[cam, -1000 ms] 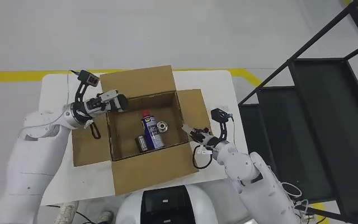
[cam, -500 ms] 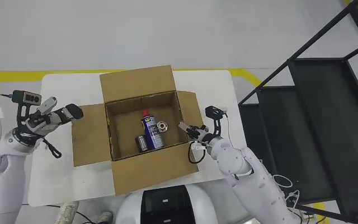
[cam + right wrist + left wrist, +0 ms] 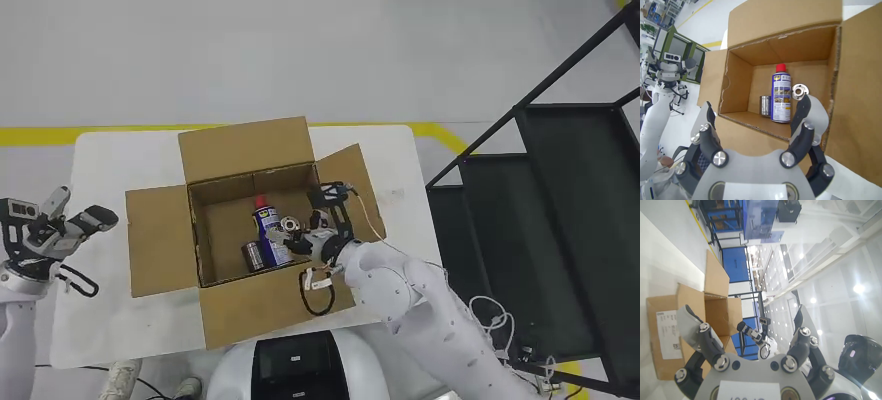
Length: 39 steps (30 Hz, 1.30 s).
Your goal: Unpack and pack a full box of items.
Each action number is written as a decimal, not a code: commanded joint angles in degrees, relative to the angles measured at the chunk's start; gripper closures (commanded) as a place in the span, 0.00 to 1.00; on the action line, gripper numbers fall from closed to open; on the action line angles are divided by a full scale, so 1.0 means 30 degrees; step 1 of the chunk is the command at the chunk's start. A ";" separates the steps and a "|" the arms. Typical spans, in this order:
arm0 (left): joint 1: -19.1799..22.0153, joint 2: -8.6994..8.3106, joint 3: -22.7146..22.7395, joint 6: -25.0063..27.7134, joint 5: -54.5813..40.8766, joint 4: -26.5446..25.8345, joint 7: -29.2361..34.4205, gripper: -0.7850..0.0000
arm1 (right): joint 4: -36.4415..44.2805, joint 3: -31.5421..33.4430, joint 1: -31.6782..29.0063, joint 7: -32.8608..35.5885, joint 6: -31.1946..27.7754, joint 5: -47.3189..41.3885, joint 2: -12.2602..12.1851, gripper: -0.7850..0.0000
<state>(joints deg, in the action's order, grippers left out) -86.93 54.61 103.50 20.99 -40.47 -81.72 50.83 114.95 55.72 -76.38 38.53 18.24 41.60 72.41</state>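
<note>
An open cardboard box (image 3: 165, 240) stands mid-table with its flaps spread. Inside lie a blue spray can with a red cap (image 3: 268, 235), a short metal cylinder (image 3: 253, 257) and a round metal flange (image 3: 290, 225). My right gripper (image 3: 303, 241) hangs open over the box's right side, near the flange. In the right wrist view the right gripper (image 3: 759, 111) is empty, with the can (image 3: 781, 94), cylinder (image 3: 764, 107) and flange (image 3: 800, 91) below it. My left gripper (image 3: 80, 205) is open and empty over the table's left edge, well away from the box (image 3: 687, 298).
The white table (image 3: 110, 160) has bare room left of and behind the box. The box's right flap (image 3: 355, 185) stands tilted up beside my right wrist. A black metal staircase (image 3: 540, 200) rises to the right of the table.
My left arm drew back leftwards from the box's left rim to the table edge. My right gripper moved from outside the right flap to over the box's inside; that flap rose.
</note>
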 commanded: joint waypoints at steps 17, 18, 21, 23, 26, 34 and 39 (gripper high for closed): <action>0.0275 0.0257 -0.0579 0.1051 0.0750 0.1218 -0.2573 0.00 | -0.4649 -0.3604 0.4710 0.1771 0.1645 -0.1298 0.1268 0.00; 0.0275 0.0257 -0.0579 0.1051 0.0750 0.1218 -0.2573 0.00 | -0.4649 -0.3604 0.4710 0.1771 0.1645 -0.1298 0.1268 0.00; 0.0275 0.0257 -0.0579 0.1051 0.0750 0.1218 -0.2573 0.00 | -0.4649 -0.3604 0.4710 0.1771 0.1645 -0.1298 0.1268 0.00; 0.0275 0.0257 -0.0579 0.1051 0.0750 0.1218 -0.2573 0.00 | -0.4649 -0.3604 0.4710 0.1771 0.1645 -0.1298 0.1268 0.00; 0.0275 0.0257 -0.0579 0.1051 0.0750 0.1218 -0.2573 0.00 | -0.4649 -0.3604 0.4710 0.1771 0.1645 -0.1298 0.1268 0.00; 0.0275 0.0257 -0.0579 0.1051 0.0750 0.1218 -0.2573 0.00 | -0.6591 -0.4253 0.6345 0.3267 0.0808 -0.1457 0.1626 0.00; 0.0275 0.0257 -0.0579 0.1051 0.0750 0.1218 -0.2573 0.00 | -0.8303 -0.5178 0.8168 0.5869 0.0188 -0.0848 0.1917 0.00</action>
<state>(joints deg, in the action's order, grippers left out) -86.10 55.38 101.77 24.14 -38.22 -78.07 43.11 91.70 41.13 -53.65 53.01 19.34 37.71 78.00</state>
